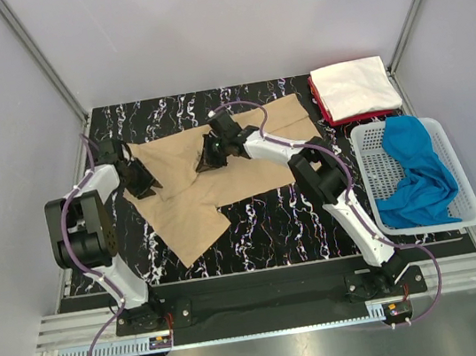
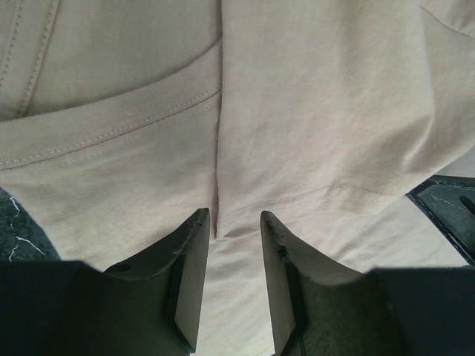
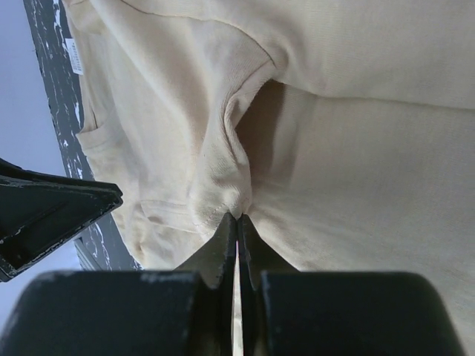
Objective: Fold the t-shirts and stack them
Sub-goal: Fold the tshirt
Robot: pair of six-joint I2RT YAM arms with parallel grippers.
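Note:
A tan t-shirt [image 1: 182, 195] lies spread, partly bunched, across the black marbled table [image 1: 272, 226]. My right gripper [image 1: 208, 158] is over the shirt's middle, shut on a pinch of the tan cloth [image 3: 371, 170], which puckers up at its fingertips [image 3: 239, 216]. My left gripper [image 1: 143, 185] is at the shirt's left edge. Its jaws stand open over the tan cloth [image 2: 319, 111], and a fold edge runs up from between the tips [image 2: 236, 215]. At the back right, a folded white t-shirt [image 1: 350, 85] rests on a red one [image 1: 363, 114]. A blue t-shirt [image 1: 412, 172] lies crumpled in the basket.
A white plastic mesh basket [image 1: 374, 158] stands at the table's right edge, holding the blue shirt. Metal frame posts rise at the back corners. The front strip of the table shows bare between the arm bases.

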